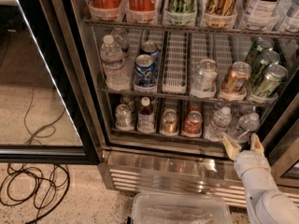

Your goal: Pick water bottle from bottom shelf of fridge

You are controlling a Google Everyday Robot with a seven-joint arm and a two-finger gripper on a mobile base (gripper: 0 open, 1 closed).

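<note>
1. Your pale two-finger gripper (243, 145) hangs just in front of the small clear ribbed white-capped water bottle (246, 125), fingers spread wide and holding nothing.
2. That bottle stands at the right end of the grey wire bottom shelf (154, 135) of the stainless-steel fridge (154, 174).
3. A matching clear bottle (218, 123) stands just left of it.

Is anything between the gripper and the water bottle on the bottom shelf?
Nothing visible blocks it. The open gripper sits right in front of the rightmost water bottle; only the low front lip of the bottom shelf lies between them.

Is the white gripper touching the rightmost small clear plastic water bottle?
Cannot tell: camera view shows the gripper, fingers open, overlapping the water bottle at its base; depth unclear.
</note>
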